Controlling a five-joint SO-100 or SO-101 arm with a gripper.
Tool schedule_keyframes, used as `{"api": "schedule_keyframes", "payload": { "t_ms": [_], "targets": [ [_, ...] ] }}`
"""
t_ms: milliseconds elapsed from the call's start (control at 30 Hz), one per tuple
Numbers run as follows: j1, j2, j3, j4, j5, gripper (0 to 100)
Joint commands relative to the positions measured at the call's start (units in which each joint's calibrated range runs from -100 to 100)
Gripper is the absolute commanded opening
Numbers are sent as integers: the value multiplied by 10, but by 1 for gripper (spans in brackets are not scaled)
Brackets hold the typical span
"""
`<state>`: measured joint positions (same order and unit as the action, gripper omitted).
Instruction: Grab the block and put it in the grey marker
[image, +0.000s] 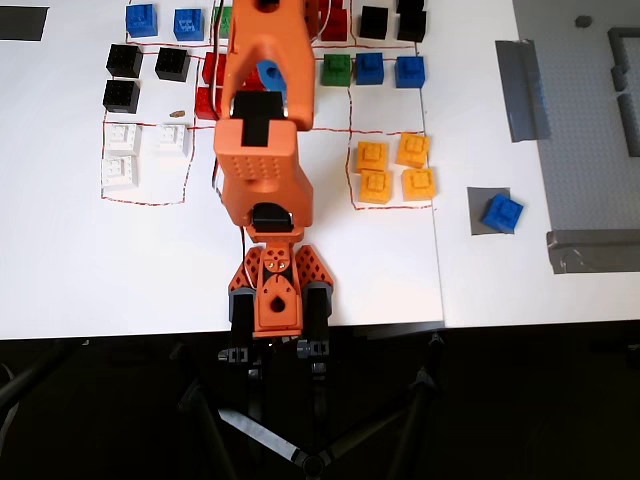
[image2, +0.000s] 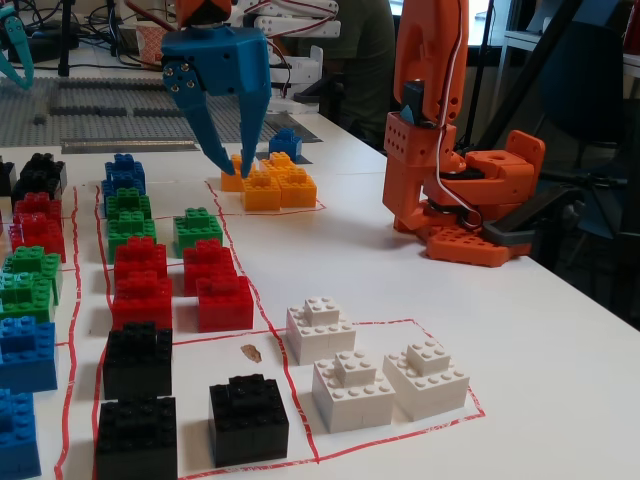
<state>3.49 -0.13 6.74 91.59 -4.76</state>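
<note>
Blue plastic, hard and light — that is how the block (image: 502, 212) looks, a small building brick with a raised stud on top. In the overhead view it lies at about three o'clock from the arm's base (image: 271, 290), on the grey marker (image: 484, 210), though turned at an angle and hanging over the marker's right edge. In the fixed view only a part of it shows (image2: 286, 141), behind the orange-yellow blocks (image2: 270, 183).

I judge that such a brick is stiff and will not bend or break under the fingers, and it weighs very little. Its side walls are smooth and a bit slippery, so a hold on two opposite flat walls, low on the body and under the stud, seems the safest. A hold on the stud alone, or across two corners, could let it twist out. Because the block sits rotated, the wrist would need to turn to meet the flat walls squarely.

The gripper (image2: 232, 165) is blue and hangs low above the table, over the rows of coloured blocks. Its two fingers (image2: 209, 138) stand moderately apart, tips nearer than the roots, and hold nothing — it is well apart from the block. The placing seems nearly or fully done.
</note>
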Motion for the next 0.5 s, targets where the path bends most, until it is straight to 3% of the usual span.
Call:
{"api": "schedule_keyframes", "payload": {
  "t_ms": [0,467],
  "targets": [
    [-6,-90,-40,0,-4,2],
    [-15,-86,-39,0,-4,2]
  ]
}}
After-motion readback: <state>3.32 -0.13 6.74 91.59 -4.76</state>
